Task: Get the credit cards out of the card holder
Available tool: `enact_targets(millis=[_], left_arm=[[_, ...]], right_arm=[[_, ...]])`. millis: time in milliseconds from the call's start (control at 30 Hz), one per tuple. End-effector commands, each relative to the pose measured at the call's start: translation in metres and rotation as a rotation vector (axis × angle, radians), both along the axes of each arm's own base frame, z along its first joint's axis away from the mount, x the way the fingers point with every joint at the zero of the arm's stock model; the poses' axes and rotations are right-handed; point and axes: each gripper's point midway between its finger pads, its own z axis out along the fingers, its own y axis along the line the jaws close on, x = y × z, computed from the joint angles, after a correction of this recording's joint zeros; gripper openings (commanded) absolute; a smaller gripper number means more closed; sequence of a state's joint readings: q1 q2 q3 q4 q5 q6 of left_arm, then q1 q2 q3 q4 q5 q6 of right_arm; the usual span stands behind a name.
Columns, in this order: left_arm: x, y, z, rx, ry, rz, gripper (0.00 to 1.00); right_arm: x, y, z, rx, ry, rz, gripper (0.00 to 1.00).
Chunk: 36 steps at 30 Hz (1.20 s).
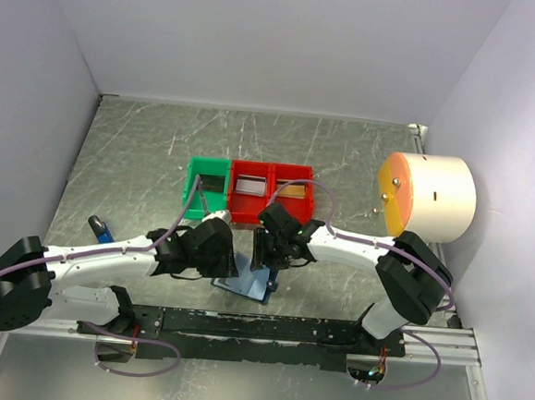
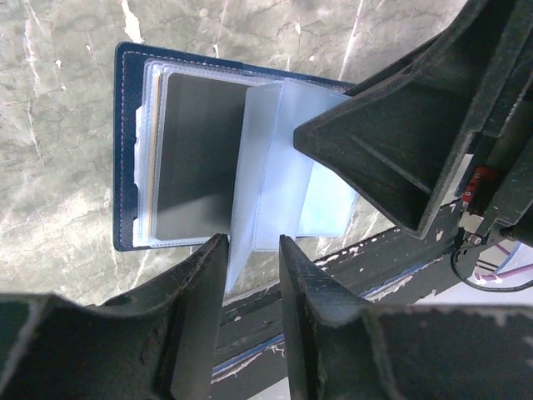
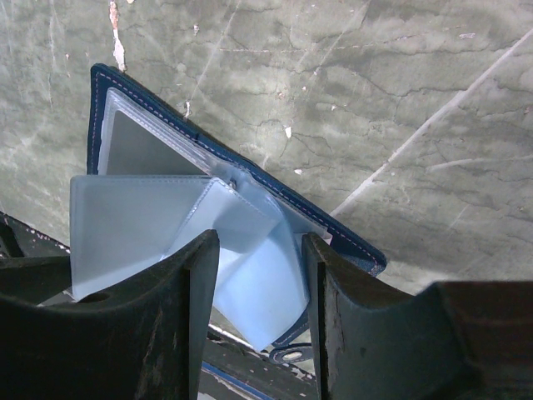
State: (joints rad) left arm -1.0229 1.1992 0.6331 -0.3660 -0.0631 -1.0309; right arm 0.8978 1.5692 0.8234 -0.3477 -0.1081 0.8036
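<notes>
The navy card holder [image 1: 253, 288] lies open at the table's near edge, its clear sleeves fanned up. In the left wrist view its cover [image 2: 125, 150] frames a sleeve holding a dark grey card [image 2: 196, 158]. My left gripper [image 2: 251, 240] is open, with one upright sleeve leaf [image 2: 240, 250] between its fingers, close to the left one. My right gripper [image 3: 259, 237] is part shut over the holder's other half [image 3: 350, 242], with loose clear sleeves [image 3: 250, 275] between its fingers. The snap tab [image 3: 291, 356] shows below. In the top view both grippers [image 1: 233, 267] [image 1: 270, 254] meet above the holder.
A green bin [image 1: 191, 189] and two red bins [image 1: 248, 215] [image 1: 309, 203] stand just behind the grippers, each with a card inside. An orange-faced cream cylinder [image 1: 430, 196] stands at the right. A small blue tag [image 1: 103, 232] lies at the left. A black rail [image 1: 267, 327] runs along the near edge.
</notes>
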Motion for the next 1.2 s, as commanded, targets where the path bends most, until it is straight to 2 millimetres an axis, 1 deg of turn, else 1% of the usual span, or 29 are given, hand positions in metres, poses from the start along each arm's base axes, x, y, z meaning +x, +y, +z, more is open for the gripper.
enact_targets(millis=[0,133,233,367,433,533,567,633,767,867,933,1067,1167], left_arm=[[0.003,-0.011,0.018,-0.035,-0.034,-0.043,0.41],[-0.003,-0.039,0.031,-0.197,-0.052,-0.130,0.40],[-0.005,-0.052,0.035,-0.268,-0.046,-0.155,0.41],[-0.003,-0.049,0.025,-0.227,-0.032,-0.138,0.42],[-0.003,-0.049,0.023,-0.222,-0.031,-0.138,0.43],[-0.005,-0.054,0.023,-0.250,-0.028,-0.152,0.44],[-0.005,-0.055,0.021,-0.250,-0.022,-0.151,0.44],[-0.005,-0.055,0.018,-0.244,-0.017,-0.143,0.44],[-0.006,-0.059,0.020,-0.261,-0.023,-0.166,0.47],[-0.005,-0.060,0.017,-0.236,-0.013,-0.171,0.47],[-0.004,-0.055,0.012,-0.206,-0.011,-0.147,0.47],[0.000,-0.039,0.010,-0.169,-0.029,-0.070,0.47],[0.004,-0.022,0.012,-0.152,-0.053,0.003,0.48]], right_arm=[[0.000,-0.001,0.001,-0.003,-0.009,-0.008,0.45],[0.001,0.006,0.010,0.050,-0.017,-0.014,0.47],[0.004,0.007,0.024,0.097,-0.039,-0.038,0.54],[0.014,-0.004,0.040,0.147,-0.071,-0.108,0.59],[0.018,-0.016,0.042,0.154,-0.075,-0.159,0.59],[0.021,-0.037,0.045,0.139,-0.088,-0.243,0.60],[0.022,-0.041,0.047,0.143,-0.096,-0.258,0.61],[0.022,-0.044,0.052,0.165,-0.104,-0.267,0.63],[0.018,-0.045,0.057,0.170,-0.092,-0.256,0.64],[0.017,-0.046,0.060,0.183,-0.102,-0.257,0.63],[0.015,-0.038,0.066,0.225,-0.100,-0.220,0.61],[0.010,-0.017,0.081,0.336,-0.089,-0.126,0.43],[0.004,-0.002,0.088,0.405,-0.079,-0.062,0.34]])
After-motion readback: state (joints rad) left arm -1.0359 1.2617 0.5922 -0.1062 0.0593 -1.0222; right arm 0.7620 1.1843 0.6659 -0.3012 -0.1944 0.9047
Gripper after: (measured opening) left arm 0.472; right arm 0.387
